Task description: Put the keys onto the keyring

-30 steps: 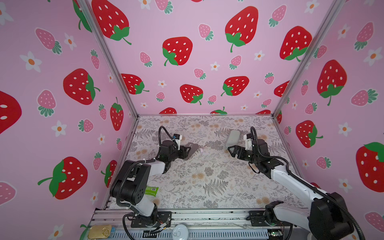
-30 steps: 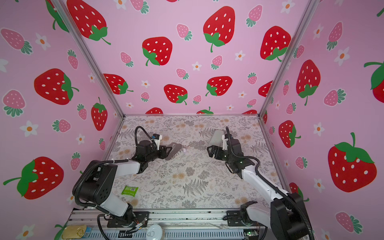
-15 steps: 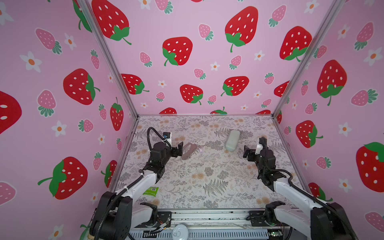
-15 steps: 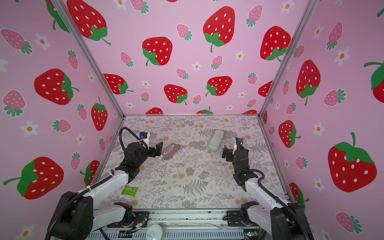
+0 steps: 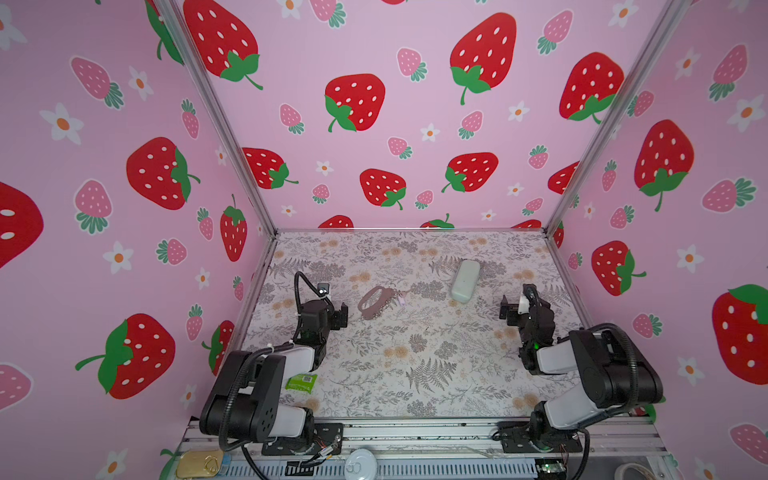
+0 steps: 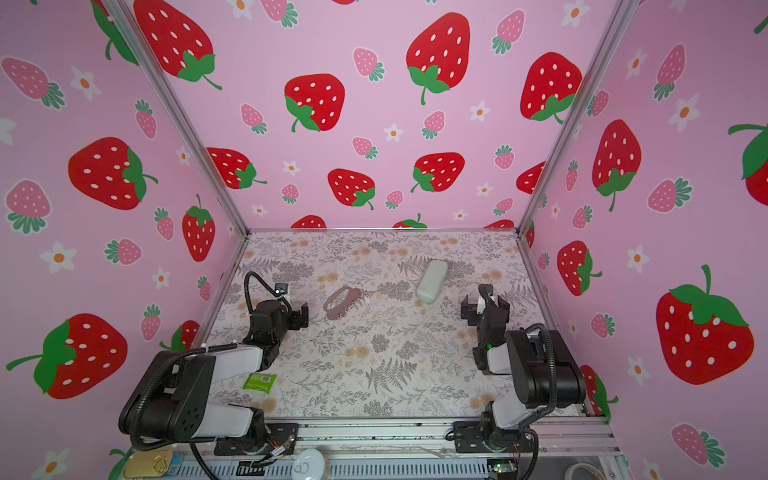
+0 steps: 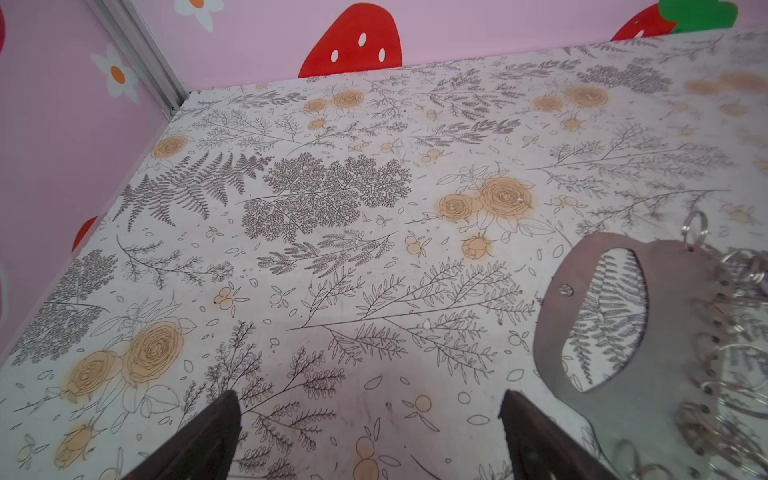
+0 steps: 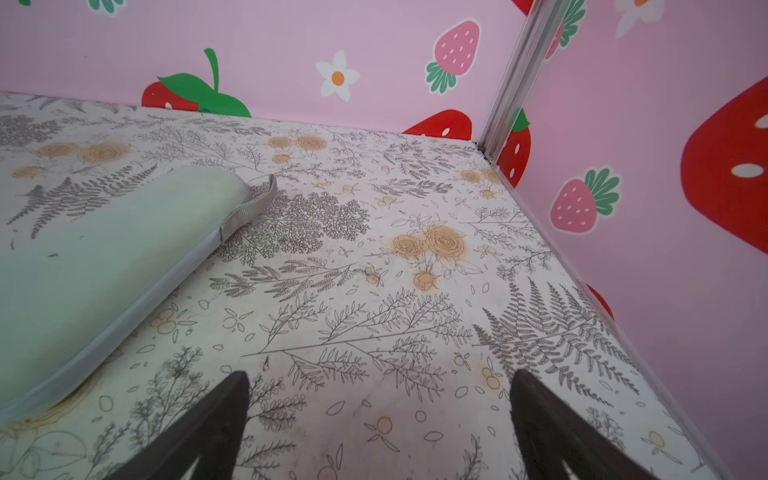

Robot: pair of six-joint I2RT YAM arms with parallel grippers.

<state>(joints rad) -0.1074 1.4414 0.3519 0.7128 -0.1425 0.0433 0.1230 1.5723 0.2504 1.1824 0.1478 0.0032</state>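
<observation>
The keyring point(image 5: 367, 311) point(image 6: 332, 311), a taupe-grey flat loop with silvery rings point(image 7: 739, 361) along one edge, lies flat on the floral table left of centre. The keys point(image 5: 401, 298) point(image 6: 367, 300), a tiny lilac-pink head, lie at its right edge among the rings; I cannot tell whether they are threaded on. My left gripper point(image 5: 343, 318) point(image 6: 304, 316) point(image 7: 370, 399) stands open and empty, just left of the keyring point(image 7: 550, 332) and apart from it. At the right side my right gripper point(image 5: 515, 303) point(image 6: 478, 305) point(image 8: 380, 378) is open over bare table.
A pale grey-green oblong case point(image 5: 465, 280) point(image 6: 432, 280) point(image 8: 104, 270) lies at the back, between the keyring and the right gripper. A green packet point(image 5: 302, 382) point(image 6: 259, 381) sits by the left arm's base. Pink strawberry walls close three sides.
The left gripper has opened, let go of the keyring and drawn back to the left. The right gripper has pulled away from the case toward the right wall.
</observation>
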